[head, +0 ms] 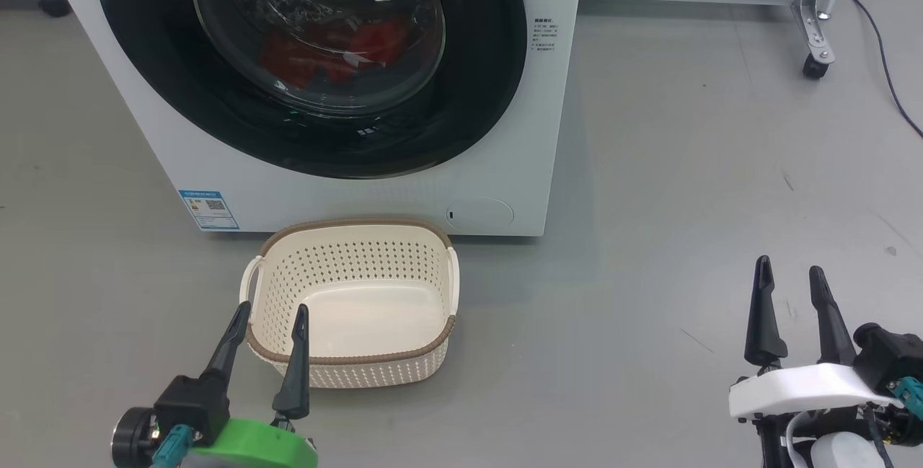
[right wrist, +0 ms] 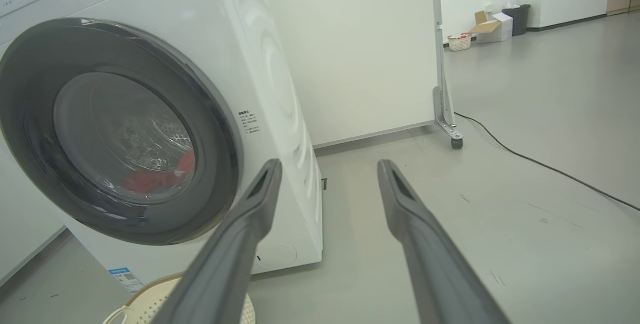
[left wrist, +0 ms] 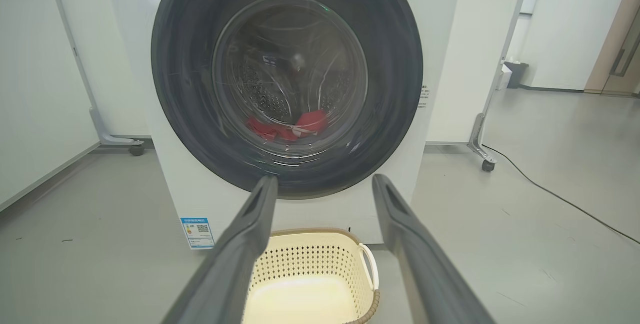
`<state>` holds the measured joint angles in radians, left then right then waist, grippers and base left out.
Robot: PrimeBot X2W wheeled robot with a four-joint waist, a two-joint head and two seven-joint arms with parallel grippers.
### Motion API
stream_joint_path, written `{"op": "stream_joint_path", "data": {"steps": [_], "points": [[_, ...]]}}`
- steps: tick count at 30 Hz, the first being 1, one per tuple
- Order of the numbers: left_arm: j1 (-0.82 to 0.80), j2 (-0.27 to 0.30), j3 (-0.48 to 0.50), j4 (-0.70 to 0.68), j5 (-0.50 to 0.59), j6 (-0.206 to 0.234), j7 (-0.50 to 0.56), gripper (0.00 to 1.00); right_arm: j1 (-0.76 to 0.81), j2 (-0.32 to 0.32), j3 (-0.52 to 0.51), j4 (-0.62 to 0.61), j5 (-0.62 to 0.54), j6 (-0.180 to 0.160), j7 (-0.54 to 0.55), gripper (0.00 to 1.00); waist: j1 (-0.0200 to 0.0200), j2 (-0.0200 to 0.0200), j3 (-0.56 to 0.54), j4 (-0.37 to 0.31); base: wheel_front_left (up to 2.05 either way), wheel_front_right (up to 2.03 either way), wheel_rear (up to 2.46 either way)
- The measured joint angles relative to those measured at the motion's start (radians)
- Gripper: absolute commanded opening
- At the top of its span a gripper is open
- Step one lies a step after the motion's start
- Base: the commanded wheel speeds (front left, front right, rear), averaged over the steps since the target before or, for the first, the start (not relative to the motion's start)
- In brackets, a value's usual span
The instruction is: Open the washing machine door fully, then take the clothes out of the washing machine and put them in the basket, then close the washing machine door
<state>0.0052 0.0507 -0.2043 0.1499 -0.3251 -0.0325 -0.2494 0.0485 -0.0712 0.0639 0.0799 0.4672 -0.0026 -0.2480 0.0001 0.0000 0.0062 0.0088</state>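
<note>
Your washer (head: 375, 197) stands on the grey floor, its door (head: 310, 140) shut flat against the front. Basket (head: 353, 231) sits on the floor just below the door, close to the washer's base, nothing in it. Clothes (head: 324, 57), red, lie low in the drum behind the glass. Your left gripper (head: 274, 307) is at the basket's near left corner, jaws spread wide, holding nothing. Your right gripper (head: 789, 265) is well off to the right over the floor, likewise wide and holding nothing.

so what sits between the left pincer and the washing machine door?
Just the basket, empty, on the floor ahead of the open left pincer and below the closed washing machine door; head view shows it.
</note>
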Motion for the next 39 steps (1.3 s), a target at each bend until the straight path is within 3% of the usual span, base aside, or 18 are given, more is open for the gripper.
{"op": "stream_joint_path", "data": {"steps": [39], "points": [[-0.001, -0.003, -0.007, 0.067, -0.011, 0.020, 0.000, 1.00, -0.005, 0.002, 0.044, 0.090, -0.024, -0.010, 0.005, 1.00, -0.0001, 0.0000, -0.001, -0.003, 0.00, 0.00, 0.00]]}}
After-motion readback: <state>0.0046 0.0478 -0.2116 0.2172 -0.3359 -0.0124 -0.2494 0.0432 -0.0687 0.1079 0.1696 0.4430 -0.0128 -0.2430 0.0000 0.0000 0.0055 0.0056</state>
